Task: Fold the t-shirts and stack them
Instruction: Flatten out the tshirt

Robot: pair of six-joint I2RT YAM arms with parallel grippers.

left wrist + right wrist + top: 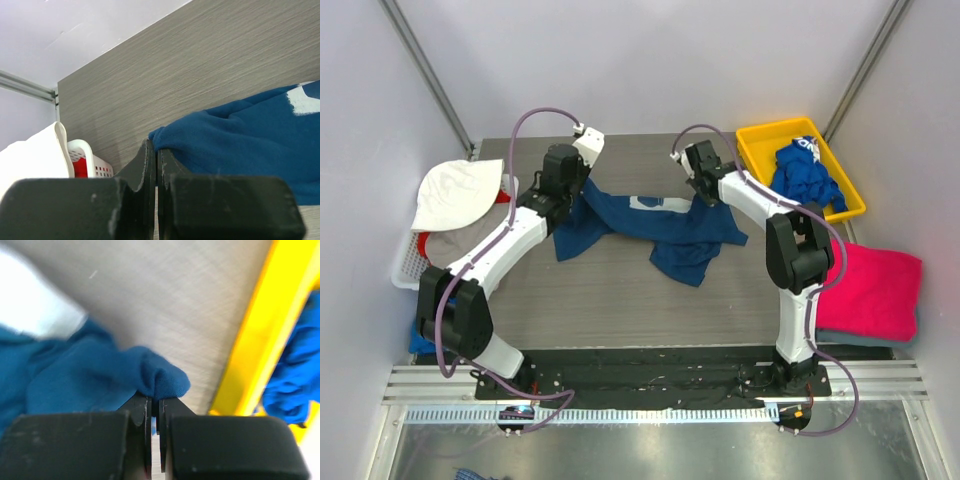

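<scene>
The navy t-shirt lies crumpled in the middle of the table, with the left gripper and right gripper pinching its far corners. The royal-blue t-shirt lies in the yellow bin, far right.

Left arm and right arm stretched forward, elbows outward; left tool and right tool each clamped tight on navy t-shirt.

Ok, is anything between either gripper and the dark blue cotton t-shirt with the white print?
Nothing visible. The left gripper and right gripper each pinch a fold of the dark blue cotton t-shirt over the grey wood-grain table.
</scene>
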